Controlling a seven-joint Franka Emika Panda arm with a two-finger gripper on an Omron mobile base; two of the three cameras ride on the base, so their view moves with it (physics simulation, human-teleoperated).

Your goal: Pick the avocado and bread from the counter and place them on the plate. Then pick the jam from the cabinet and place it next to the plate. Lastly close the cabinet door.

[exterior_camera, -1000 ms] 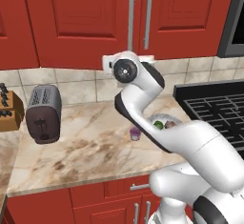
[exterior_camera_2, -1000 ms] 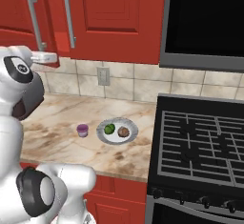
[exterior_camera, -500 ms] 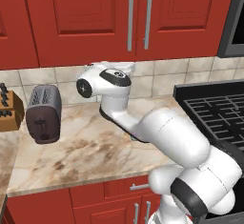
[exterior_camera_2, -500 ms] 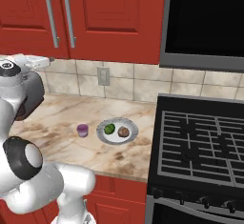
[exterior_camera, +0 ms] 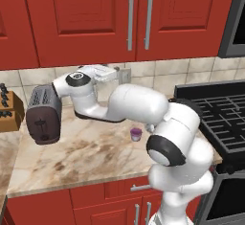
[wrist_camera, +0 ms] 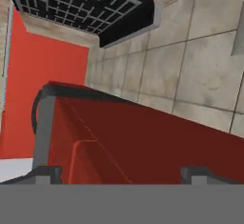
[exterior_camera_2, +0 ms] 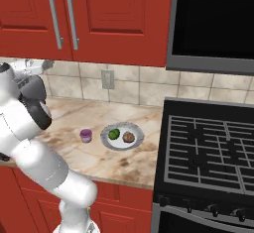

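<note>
The avocado (exterior_camera_2: pixel 114 134) and the bread (exterior_camera_2: pixel 129 137) lie side by side on the fluted white plate (exterior_camera_2: pixel 122 145) on the counter (exterior_camera_2: pixel 69 110). The jam (exterior_camera_2: pixel 86 135) stands just left of the plate, and in the left base view it (exterior_camera: pixel 136 133) shows beside my arm. Both doors of the red cabinet (exterior_camera: pixel 95 18) are flush, with their silver handles (exterior_camera: pixel 130 18) close together. My gripper (exterior_camera: pixel 117 72) hangs just under the cabinet by the tiled wall, also at the left edge of the right base view (exterior_camera_2: pixel 45 65). In the hand view the gripper (wrist_camera: pixel 121 173) is open with nothing between its fingertips (wrist_camera: pixel 47 173).
A dark toaster (exterior_camera: pixel 43 116) and a knife block (exterior_camera: pixel 7 109) stand at the left of the counter (exterior_camera: pixel 72 157). The black stove (exterior_camera_2: pixel 208 152) lies to the right, with a microwave (exterior_camera_2: pixel 213 24) above it. A wall socket (exterior_camera_2: pixel 106 79) sits behind the plate.
The left cabinet door has swung shut, its handle drawing close to the right one. My elbow has swung out to the left while the hand stayed under the cabinet.
</note>
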